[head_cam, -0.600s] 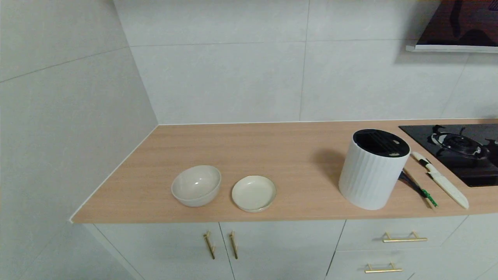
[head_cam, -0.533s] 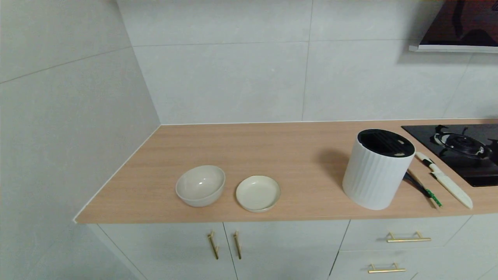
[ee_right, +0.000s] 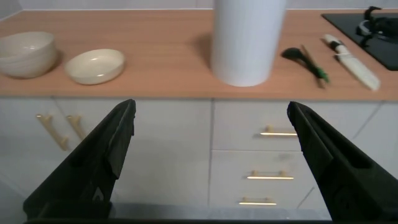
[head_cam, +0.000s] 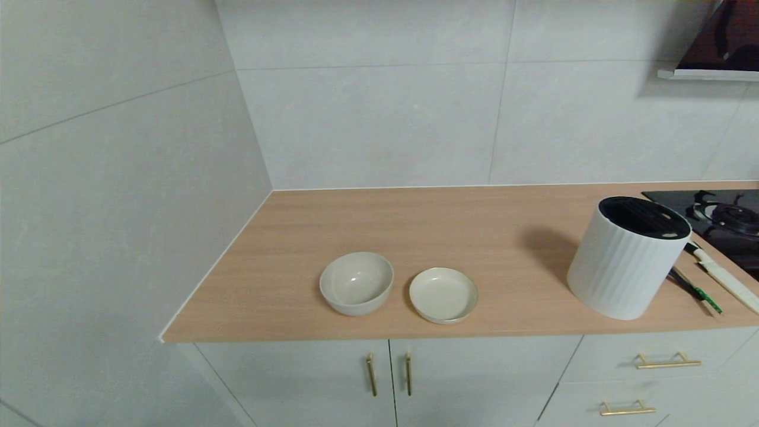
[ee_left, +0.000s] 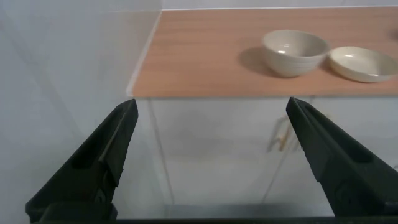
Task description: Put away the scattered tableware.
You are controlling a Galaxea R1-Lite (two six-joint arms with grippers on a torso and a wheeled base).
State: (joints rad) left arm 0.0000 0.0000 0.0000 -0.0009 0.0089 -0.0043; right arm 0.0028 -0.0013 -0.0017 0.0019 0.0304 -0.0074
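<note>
A cream bowl (head_cam: 356,289) and a shallow cream dish (head_cam: 443,295) sit side by side near the front edge of the wooden counter (head_cam: 450,231). A white ribbed holder (head_cam: 628,258) with a black slotted top stands to the right. Beside it lie a black-and-green utensil (head_cam: 697,289) and a white knife (head_cam: 724,279). My left gripper (ee_left: 211,121) is open, held low in front of the cabinets, with the bowl (ee_left: 294,51) and dish (ee_left: 364,62) beyond it. My right gripper (ee_right: 211,124) is open too, facing the drawers below the holder (ee_right: 247,37), with the dish (ee_right: 94,65) and knife (ee_right: 350,59) in sight.
A black gas hob (head_cam: 720,219) fills the counter's far right. Tiled walls close off the back and left side. Cabinet doors with gold handles (head_cam: 388,373) and drawers (head_cam: 667,359) run under the counter. The counter's back half is bare wood.
The whole head picture has shifted right, so the camera moved left. Nothing on the counter has moved.
</note>
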